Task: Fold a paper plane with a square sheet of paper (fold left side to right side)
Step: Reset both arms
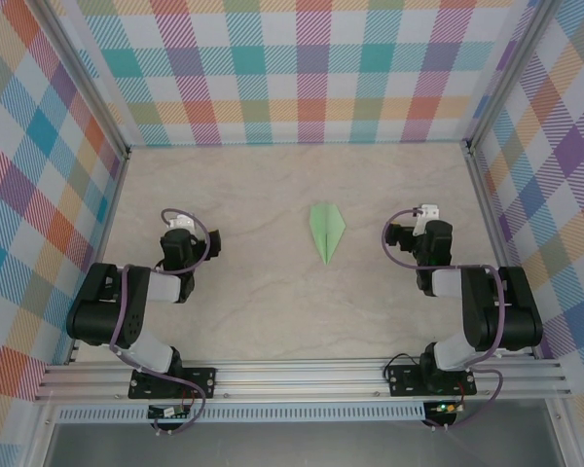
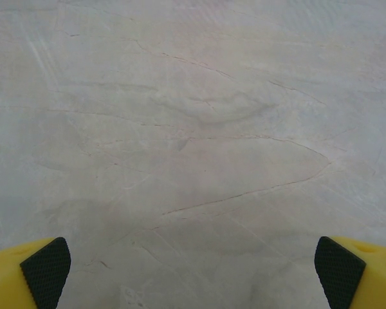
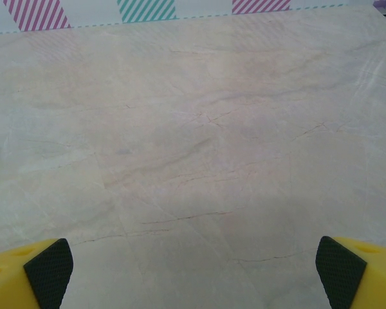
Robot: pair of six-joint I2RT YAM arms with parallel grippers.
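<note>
The square sheet of paper lies folded into a pale green paper plane (image 1: 326, 232), a narrow kite shape with its sharp tip pointing toward the near edge, flat on the table's middle. My left gripper (image 1: 178, 222) rests well to its left, drawn back over its own arm. My right gripper (image 1: 426, 214) sits to the plane's right, only about half as far off. In the left wrist view the left gripper (image 2: 193, 273) stands open, its black pads (image 2: 46, 270) wide apart over bare tabletop. The right gripper (image 3: 193, 273) is likewise open with nothing between its fingers (image 3: 340, 270).
The marble-patterned table (image 1: 273, 185) is closed in by plaid walls (image 1: 311, 68) at the back and on both sides. An aluminium rail (image 1: 302, 377) carrying both arm bases runs along the near edge.
</note>
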